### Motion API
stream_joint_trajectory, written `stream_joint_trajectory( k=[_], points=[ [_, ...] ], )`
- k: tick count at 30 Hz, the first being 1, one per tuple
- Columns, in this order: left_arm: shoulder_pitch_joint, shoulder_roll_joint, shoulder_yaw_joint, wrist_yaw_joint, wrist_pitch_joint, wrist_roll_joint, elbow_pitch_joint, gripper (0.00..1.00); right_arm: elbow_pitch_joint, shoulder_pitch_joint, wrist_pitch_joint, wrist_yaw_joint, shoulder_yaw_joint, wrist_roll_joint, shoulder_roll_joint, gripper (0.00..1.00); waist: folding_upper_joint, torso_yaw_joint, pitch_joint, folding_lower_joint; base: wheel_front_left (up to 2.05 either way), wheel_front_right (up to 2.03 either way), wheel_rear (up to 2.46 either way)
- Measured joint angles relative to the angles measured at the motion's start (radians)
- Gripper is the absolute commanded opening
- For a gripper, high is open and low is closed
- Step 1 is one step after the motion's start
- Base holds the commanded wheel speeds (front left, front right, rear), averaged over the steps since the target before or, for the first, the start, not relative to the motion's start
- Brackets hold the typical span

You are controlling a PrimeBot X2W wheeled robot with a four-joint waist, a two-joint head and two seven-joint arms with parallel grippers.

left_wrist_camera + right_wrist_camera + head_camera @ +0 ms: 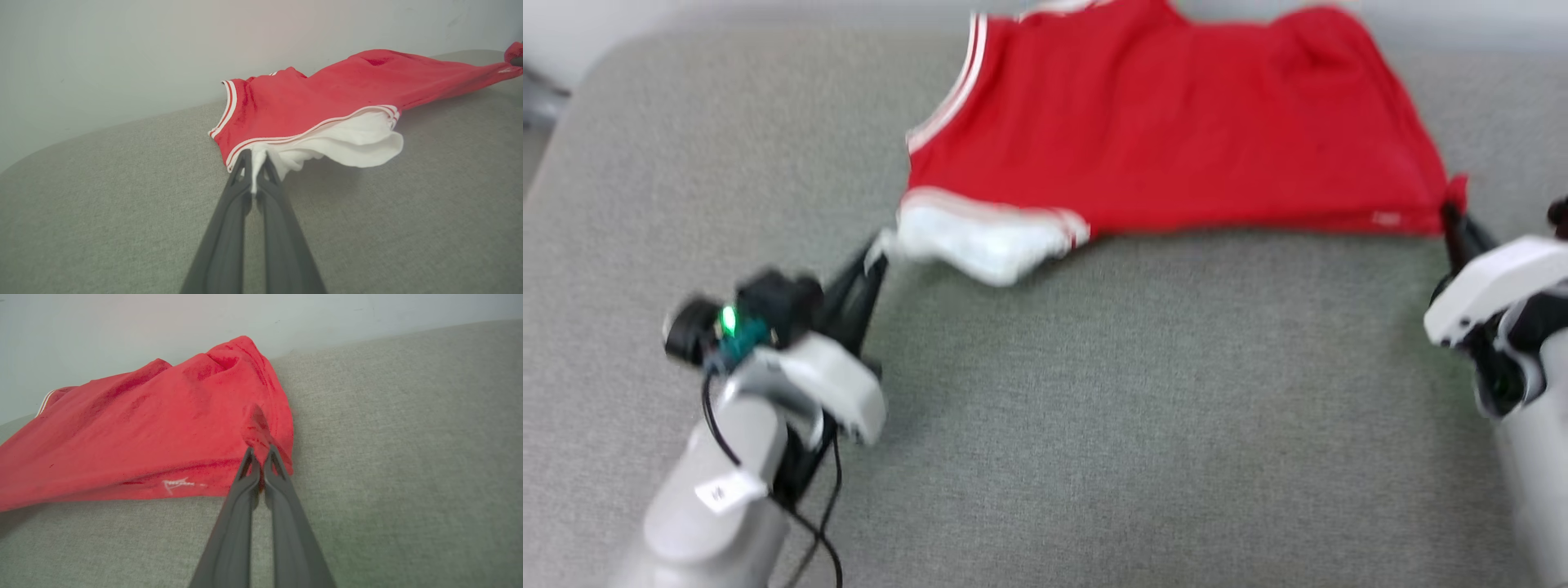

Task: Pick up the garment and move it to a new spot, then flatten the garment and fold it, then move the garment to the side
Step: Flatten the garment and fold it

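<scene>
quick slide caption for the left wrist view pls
Left gripper shut on the white sleeve of the red garment, which lies spread on a grey fabric surface

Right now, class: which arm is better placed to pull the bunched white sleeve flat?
Probably left: the left gripper is shut on the garment at its white sleeve, while the right gripper pinches the red hem corner.

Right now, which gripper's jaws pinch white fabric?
The left gripper, shut on the garment's white sleeve; the right gripper grips a red corner.
</scene>
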Motion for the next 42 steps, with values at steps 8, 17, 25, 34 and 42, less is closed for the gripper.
stream_joint_trajectory(
  k=[8, 17, 25, 34, 42],
  points=[
    [0.186, 0.022, -0.024, 0.014, 0.019, -0.029, -0.023, 0.0, -0.005, 0.136, 0.019, 0.0, 0.03, 0.112, 0.034, 0.0, 0.0, -0.013, -0.105, 0.0, 0.0, 0.0, 0.0],
    [0.387, 0.078, -0.023, 0.046, 0.064, -0.066, -0.121, 0.0, -0.095, 0.322, 0.092, 0.0, 0.086, 0.227, 0.021, 0.0, 0.0, -0.028, -0.216, 0.0001, 0.0, 0.0, 0.0],
    [0.585, 0.138, -0.032, 0.045, 0.159, -0.142, -0.307, 0.0, -0.263, 0.514, 0.227, 0.0, 0.143, 0.309, -0.052, 0.0, 0.0, -0.031, -0.288, 0.0002, 0.0, 0.0, 0.0],
    [0.785, 0.193, -0.029, 0.068, 0.231, -0.227, -0.503, 0.0, -0.486, 0.746, 0.444, 0.0, 0.116, 0.416, -0.125, 0.0, 0.0, -0.011, -0.333, 0.0002, 0.0, 0.0, 0.0],
    [0.855, 0.237, -0.015, 0.085, 0.254, -0.251, -0.604, 0.0, -0.692, 0.91, 0.614, 0.0, 0.008, 0.41, -0.109, 0.0, 0.0, 0.0, -0.334, 0.0002, 0.0, 0.0, 0.0]
  ],
)
